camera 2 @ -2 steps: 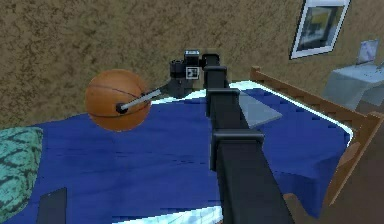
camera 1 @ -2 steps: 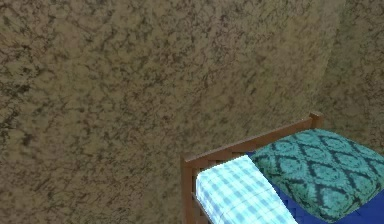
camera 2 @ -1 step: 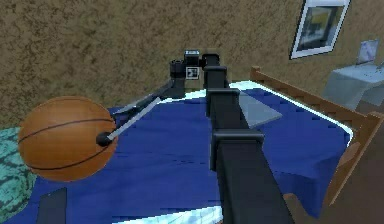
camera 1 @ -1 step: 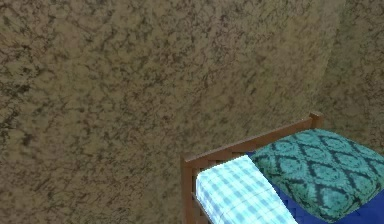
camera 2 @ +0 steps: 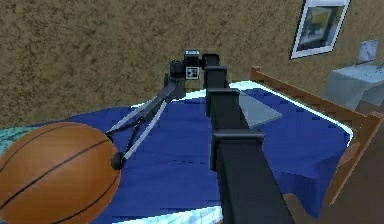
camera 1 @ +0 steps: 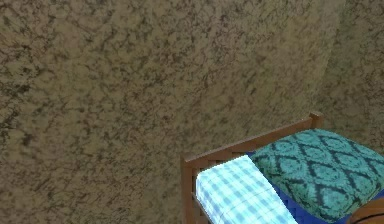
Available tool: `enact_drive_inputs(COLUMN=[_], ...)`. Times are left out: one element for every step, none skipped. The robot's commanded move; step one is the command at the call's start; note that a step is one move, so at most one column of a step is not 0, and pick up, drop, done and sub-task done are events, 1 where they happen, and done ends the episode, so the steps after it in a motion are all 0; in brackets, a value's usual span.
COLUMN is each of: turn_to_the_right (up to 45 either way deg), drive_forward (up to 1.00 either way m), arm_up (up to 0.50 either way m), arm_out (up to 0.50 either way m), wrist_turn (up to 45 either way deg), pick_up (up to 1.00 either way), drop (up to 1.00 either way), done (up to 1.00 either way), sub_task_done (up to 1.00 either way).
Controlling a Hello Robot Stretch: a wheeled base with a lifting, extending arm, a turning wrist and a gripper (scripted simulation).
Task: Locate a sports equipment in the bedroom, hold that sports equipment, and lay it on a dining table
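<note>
Arm side view: basketball (camera 2: 55, 175), round, orange-brown, thin dark seams.

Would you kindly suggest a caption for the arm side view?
Arm stretched over a blue bed, gripper at an orange basketball, framed picture behind.

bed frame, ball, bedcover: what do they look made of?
Bed frame: wood, going by the brown plank-like rails; matte finish.
Ball: likely rubber or leather; orange with dark seam lines, slight sheen.
Bedcover: cloth, plain blue, lying soft and smooth; which fabric is unclear.
</note>
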Motion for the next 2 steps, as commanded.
enact_drive_inputs(turn_to_the_right=[0.0, -45.0], drive_forward=[0.00, 0.00], arm_up=[0.00, 0.00], arm_out=[-0.38, 0.00], wrist_turn=[0.0, 0.0], pick_up=[0.00, 0.00], drop=[0.00, 0.00], done=[0.00, 0.00], sub_task_done=[0.00, 0.00])
